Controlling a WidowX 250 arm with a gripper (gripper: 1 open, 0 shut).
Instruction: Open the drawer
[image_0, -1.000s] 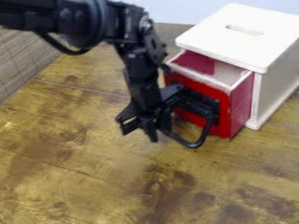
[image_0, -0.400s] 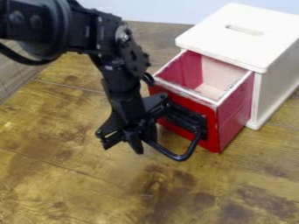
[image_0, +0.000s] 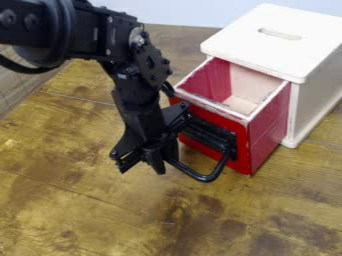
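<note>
Compared with a second ago, the drawer (image_0: 230, 115) stands much further out of the white cabinet (image_0: 287, 62), its pale beige inside now open to view, and the black arm (image_0: 94, 45) has come back toward the near left of the table; over the last fraction of a second almost nothing shifts

From the single camera view, the drawer juts from the cabinet's lower front toward the left, red front panel facing the arm, and its black wire-loop handle (image_0: 209, 158) hangs out low over the wooden table (image_0: 80, 215). The gripper (image_0: 150, 160) points straight down at the left end of that loop (its dark fingers blur into the dark wire, so a grip on the handle cannot be confirmed). Its jaws are drawn together. The cabinet's top shows a narrow slot (image_0: 279, 34)
</note>
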